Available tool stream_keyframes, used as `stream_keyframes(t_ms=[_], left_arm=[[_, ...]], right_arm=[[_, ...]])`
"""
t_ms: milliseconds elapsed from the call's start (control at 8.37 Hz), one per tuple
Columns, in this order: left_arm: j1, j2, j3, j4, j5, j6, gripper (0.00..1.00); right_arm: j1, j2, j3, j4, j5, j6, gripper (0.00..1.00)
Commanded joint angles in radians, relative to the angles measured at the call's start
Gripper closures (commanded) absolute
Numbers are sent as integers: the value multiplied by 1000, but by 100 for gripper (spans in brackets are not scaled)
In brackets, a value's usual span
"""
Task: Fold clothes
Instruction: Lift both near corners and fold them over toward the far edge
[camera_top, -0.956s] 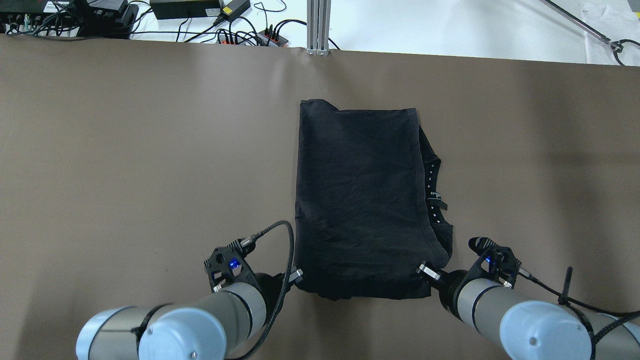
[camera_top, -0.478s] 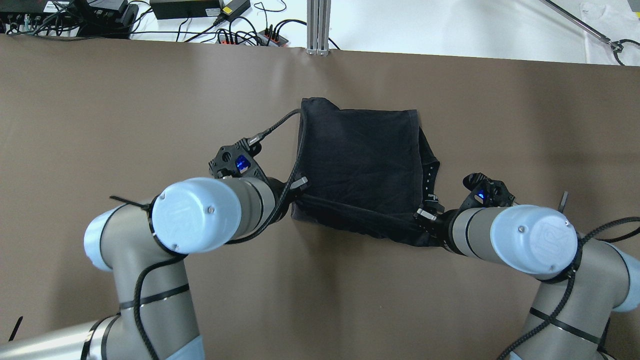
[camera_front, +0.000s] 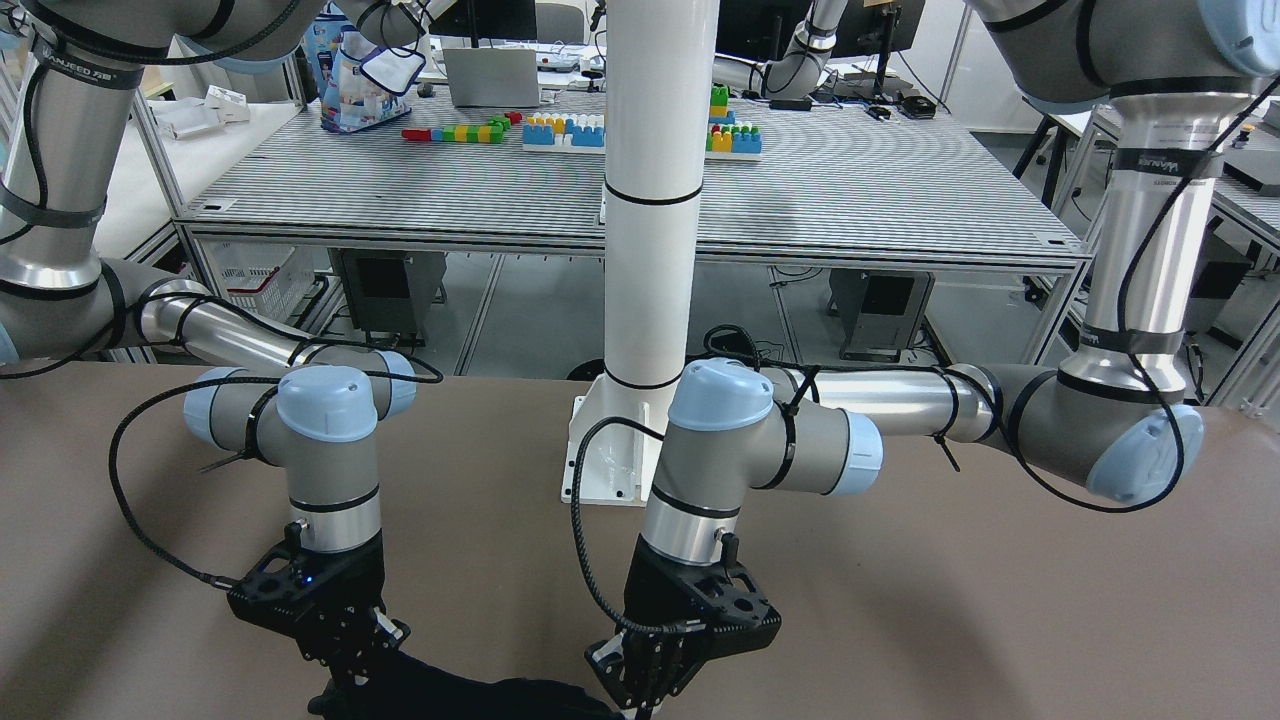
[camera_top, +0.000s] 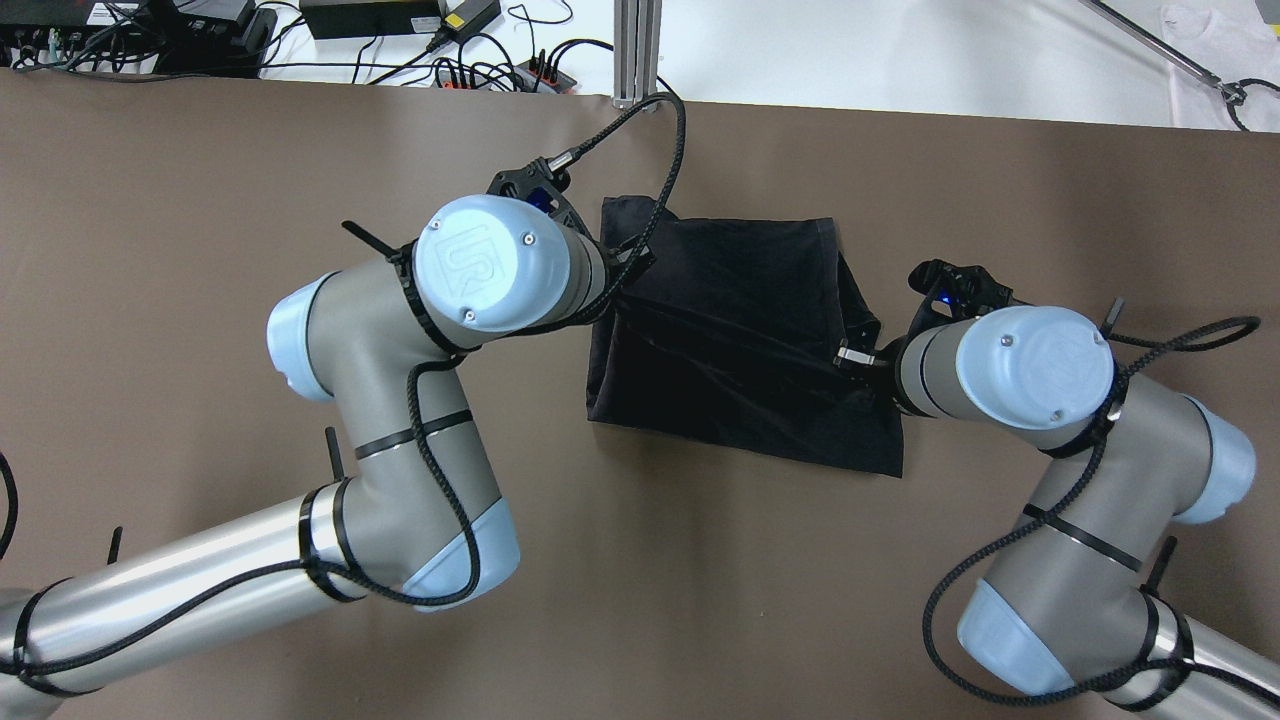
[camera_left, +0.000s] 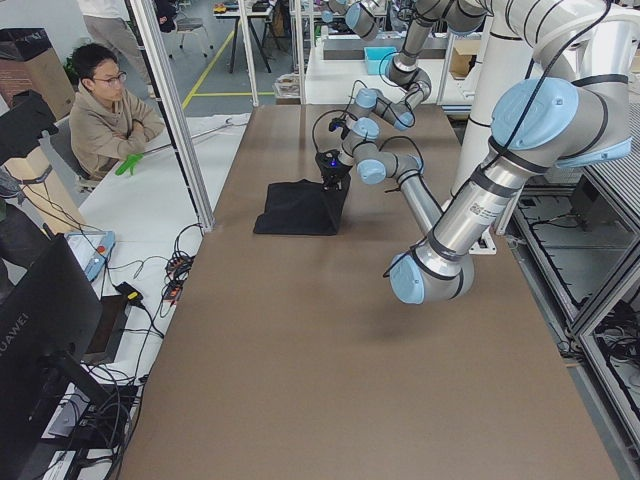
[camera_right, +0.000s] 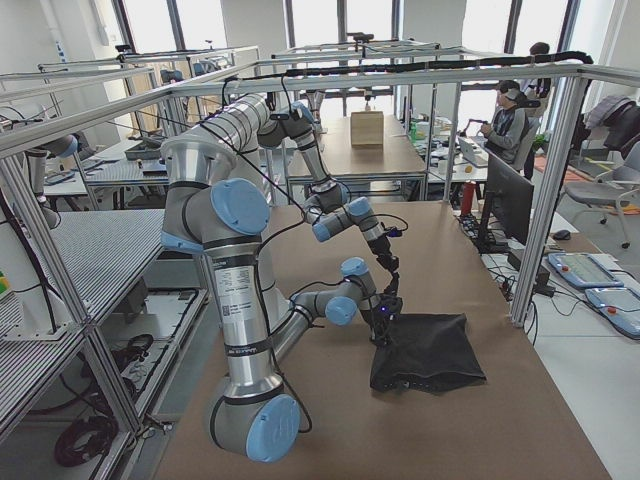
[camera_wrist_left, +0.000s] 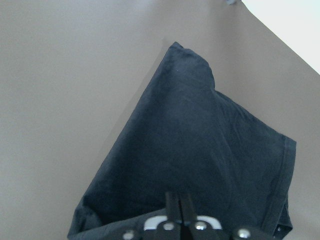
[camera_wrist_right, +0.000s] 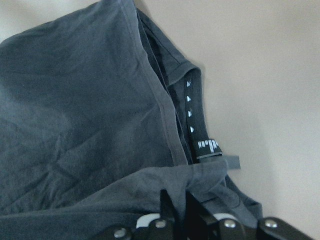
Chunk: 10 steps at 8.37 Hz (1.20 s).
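The clothes (camera_top: 740, 330) are one black garment on the brown table, its near edge lifted and doubled back toward its far edge. My left gripper (camera_top: 622, 265) holds the lifted left corner and my right gripper (camera_top: 858, 358) holds the lifted right corner. In the left wrist view the fingers (camera_wrist_left: 174, 210) are pressed together on a fold of the black fabric (camera_wrist_left: 200, 145). The right wrist view shows the fingers (camera_wrist_right: 165, 205) shut on the hem, with the waistband label (camera_wrist_right: 210, 147) just beyond. From the front, both grippers (camera_front: 650, 690) (camera_front: 350, 665) hang low over the garment (camera_front: 480, 700).
A white pillar (camera_front: 650, 200) stands on its base behind the arms. An aluminium post (camera_top: 637, 50), cables and power bricks (camera_top: 400, 25) lie past the table's far edge. A person (camera_left: 105, 110) sits beyond that edge. Bare brown tabletop (camera_top: 200, 200) stretches to both sides.
Both grippers have carried the garment's near edge up and away from the robot, over the rest of the cloth. The left one has gone farther than the right, and the fold line lies slanted.
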Motion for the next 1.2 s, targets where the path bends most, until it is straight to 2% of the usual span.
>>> stream_keyframes(t_ms=[0, 239, 359, 598, 717, 837, 956, 1076], left_arm=[[-83, -81, 255, -147, -65, 42, 100], [-116, -174, 506, -302, -70, 45, 100], [-123, -196, 565, -329, -71, 53, 100], [-143, -216, 724, -480, -70, 82, 100], [-155, -246, 794, -501, -71, 114, 48], [-158, -262, 825, -502, -65, 164, 0], [-164, -262, 827, -502, -62, 166, 0], [-164, -262, 827, -502, -60, 166, 0]], right_arm=[[72, 111, -190, 11, 1, -94, 100], [119, 176, -377, 136, 9, -148, 100], [128, 206, -473, 198, 9, -168, 100], [152, 294, -641, 285, 9, -201, 100], [169, 311, -723, 386, 8, -239, 92], [174, 314, -798, 492, -3, -360, 8], [204, 338, -828, 529, -5, -507, 5], [218, 384, -863, 528, -5, -561, 5]])
